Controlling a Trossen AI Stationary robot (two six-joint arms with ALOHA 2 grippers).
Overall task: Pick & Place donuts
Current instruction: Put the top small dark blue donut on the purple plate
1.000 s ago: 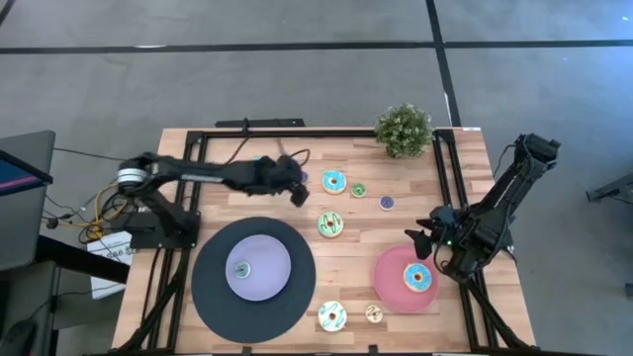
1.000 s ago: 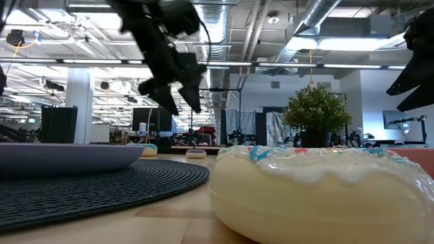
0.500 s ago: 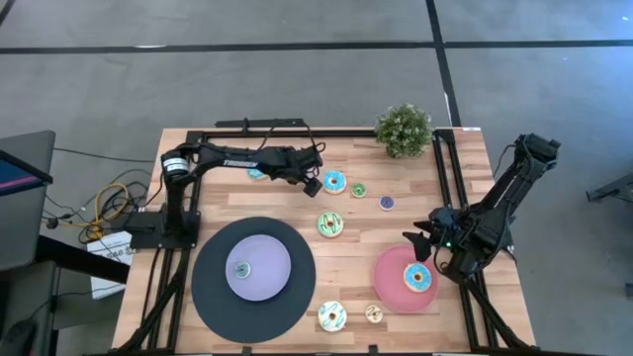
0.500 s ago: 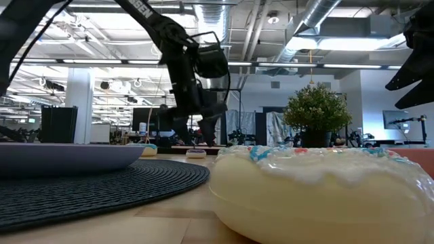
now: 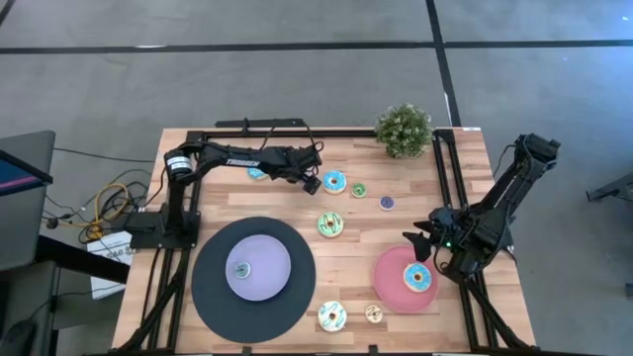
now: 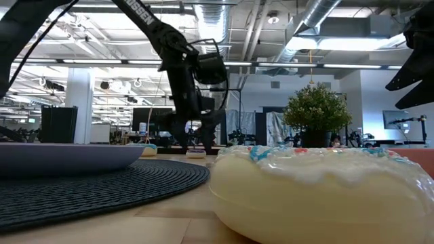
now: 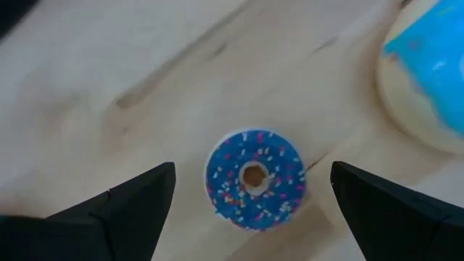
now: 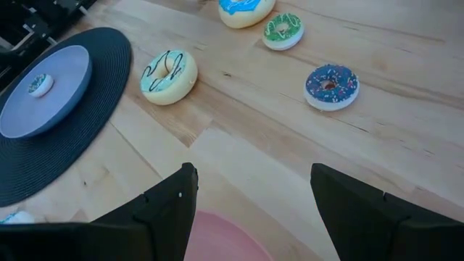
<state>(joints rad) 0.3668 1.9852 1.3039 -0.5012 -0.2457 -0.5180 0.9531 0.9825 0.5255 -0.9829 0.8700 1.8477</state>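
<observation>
A: What was found nearest the left gripper (image 7: 246, 210)?

B: A small blue donut (image 7: 254, 178) with sprinkles was seen lying flat on the surface (image 7: 109, 65), directly between the two spread fingers, neither of which was touching it. In the high view that gripper (image 5: 309, 181) was placed at the far side of the surface, just beside a larger blue-iced donut (image 5: 334, 182).

A: How was the little one judged to handle?

B: It was taken for a light, stiff toy ring with a smooth, possibly slippery skin; little force would be needed. A pinch across its outer rim, centred on the hole, was thought safest, since an off-centre squeeze could flick so thin a disc out sideways.

A: And farther off?

B: A small green donut (image 5: 358, 190) and another small dark blue one (image 5: 387, 203) were noted beyond, then a green-iced donut (image 5: 330, 224) nearer the middle. A lavender plate (image 5: 259, 267) on a black disc (image 5: 208, 297) carried what seemed to be one small donut, though it was too small for its colour to be told. A pink plate (image 5: 391, 277) held a blue-iced one (image 5: 417, 277).

A: The other arm?

B: The right gripper (image 8: 250, 217) was parked with its fingers apart, above the pink plate's edge, holding nothing.
</observation>
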